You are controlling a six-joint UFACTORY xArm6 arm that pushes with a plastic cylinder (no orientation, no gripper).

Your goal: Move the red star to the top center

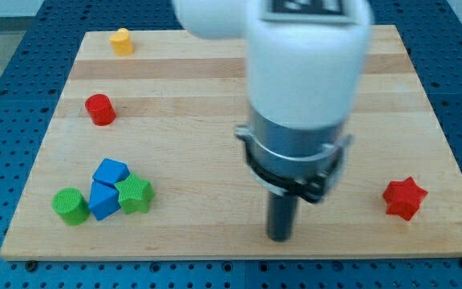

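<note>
The red star lies on the wooden board near the view's right edge, towards the bottom. My tip rests on the board near the bottom edge, well to the left of the red star and apart from it. The white and grey arm body above the tip hides the middle and top centre of the board.
A yellow block sits at the top left. A red cylinder is at the left. At the bottom left a green cylinder, two blue blocks and a green star-like block cluster together.
</note>
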